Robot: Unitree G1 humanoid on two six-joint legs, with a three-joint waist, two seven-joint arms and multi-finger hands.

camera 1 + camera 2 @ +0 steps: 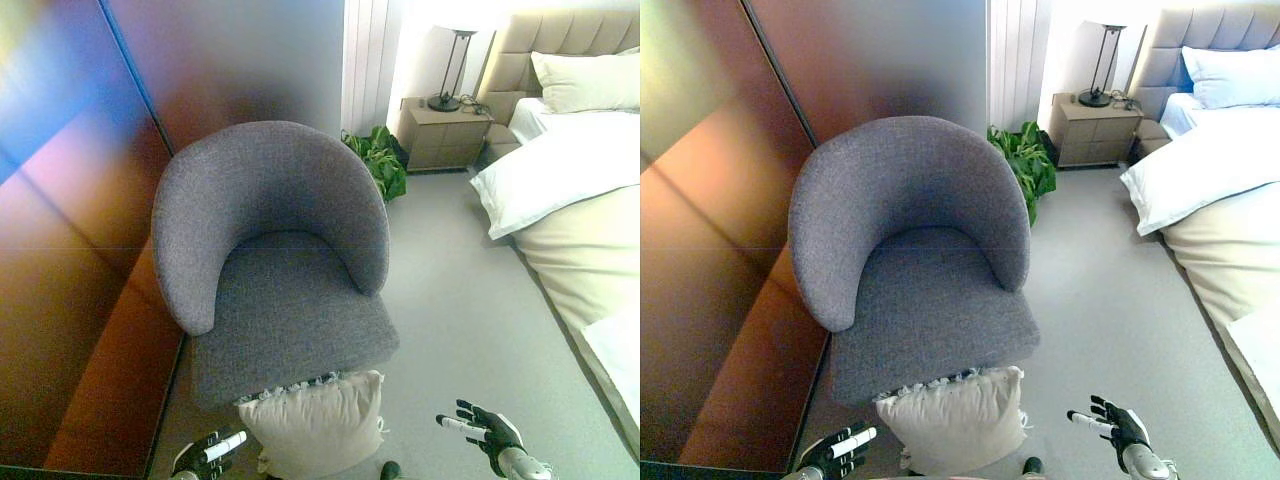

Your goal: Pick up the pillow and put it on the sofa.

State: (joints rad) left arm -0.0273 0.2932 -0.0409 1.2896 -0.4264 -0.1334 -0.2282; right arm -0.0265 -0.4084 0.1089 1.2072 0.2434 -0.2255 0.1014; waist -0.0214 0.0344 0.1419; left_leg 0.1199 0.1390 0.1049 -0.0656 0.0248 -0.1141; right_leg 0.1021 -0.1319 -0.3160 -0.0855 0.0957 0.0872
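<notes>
Pillow [318, 420] on floor, leaning vs front edge of grey sofa chair [275, 260], long axis running L-R between both hands. Left hand [208, 453] just beside its left edge, nearer; right hand [486, 431] farther off. Both w/ fingers extended, holding nothing. Pillow bottom cut off at view edge.

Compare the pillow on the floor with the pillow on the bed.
The floor pillow is beige, square and fringed along its top edge, leaning on the chair front. The bed pillow is white, longer and plain, propped against the headboard. Both look soft and stand propped rather than flat.
</notes>
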